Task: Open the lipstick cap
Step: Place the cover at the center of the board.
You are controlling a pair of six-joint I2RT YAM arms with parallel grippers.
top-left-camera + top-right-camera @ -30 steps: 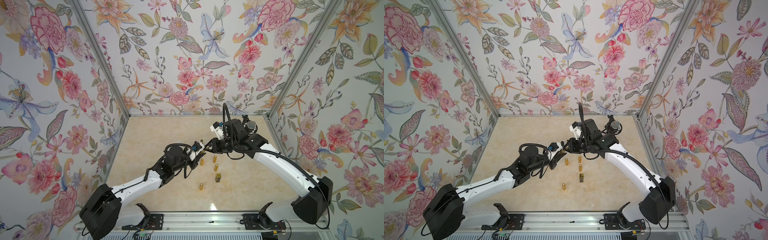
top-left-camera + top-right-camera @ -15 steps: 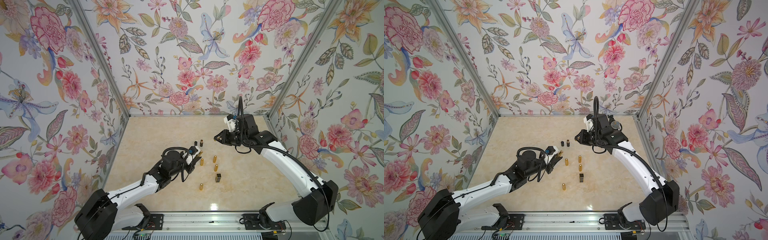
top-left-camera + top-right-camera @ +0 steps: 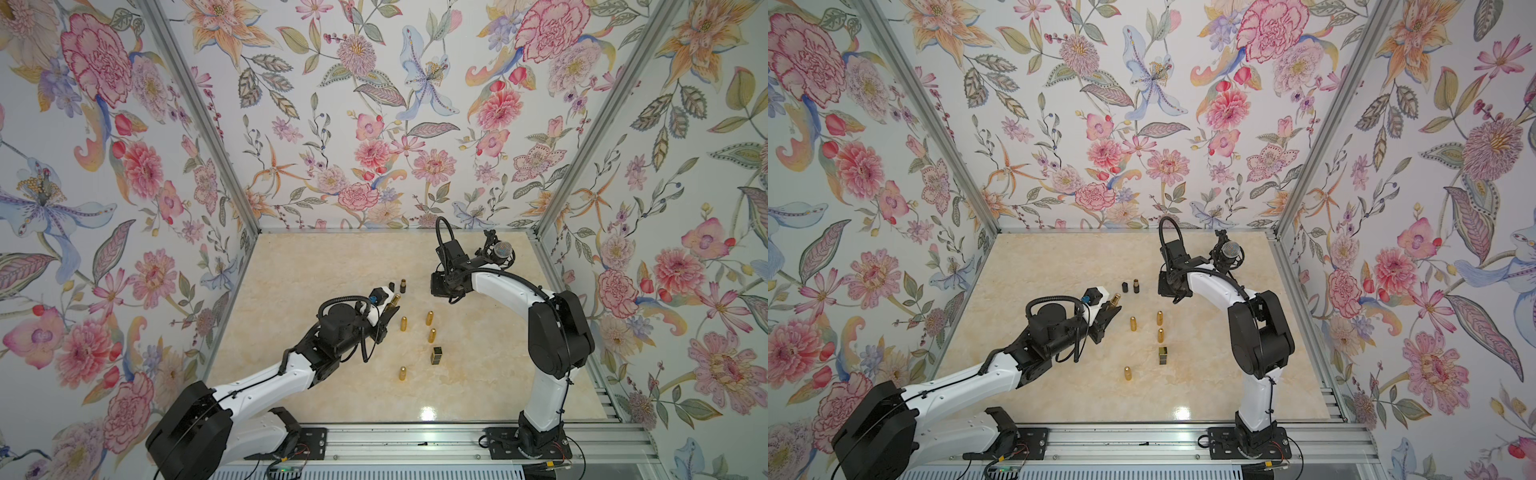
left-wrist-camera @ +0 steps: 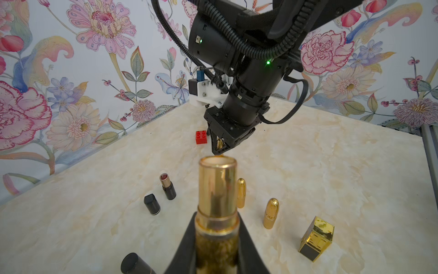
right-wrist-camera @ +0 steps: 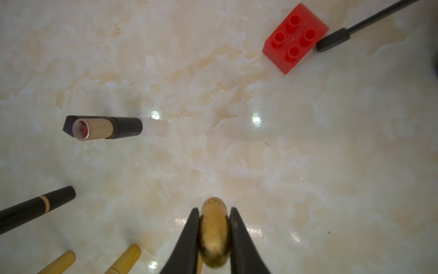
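Note:
My left gripper (image 4: 216, 218) is shut on the lower body of a gold lipstick (image 4: 216, 189), whose open gold tube end points away from the wrist. In both top views the lipstick (image 3: 395, 298) (image 3: 1115, 297) sticks out of the left gripper (image 3: 390, 309) left of the table's middle. My right gripper (image 5: 214, 211) is shut on the rounded gold cap (image 5: 214, 234) and points down at the table. In the left wrist view the right gripper (image 4: 220, 148) hangs beyond the tube, apart from it, with the cap (image 4: 219, 143) between its fingers.
An uncapped black lipstick (image 3: 402, 285) and its black cap (image 3: 391, 286) stand behind the left gripper. Several gold bullet lipsticks (image 3: 429, 318) and a square gold-black one (image 3: 436, 355) stand mid-table. A red brick (image 5: 295, 38) and a microphone (image 3: 503, 250) are at the back right.
The two grippers were together a second ago. The right gripper has pulled away to the back right with the cap, and the left gripper keeps the lipstick body, now uncapped.

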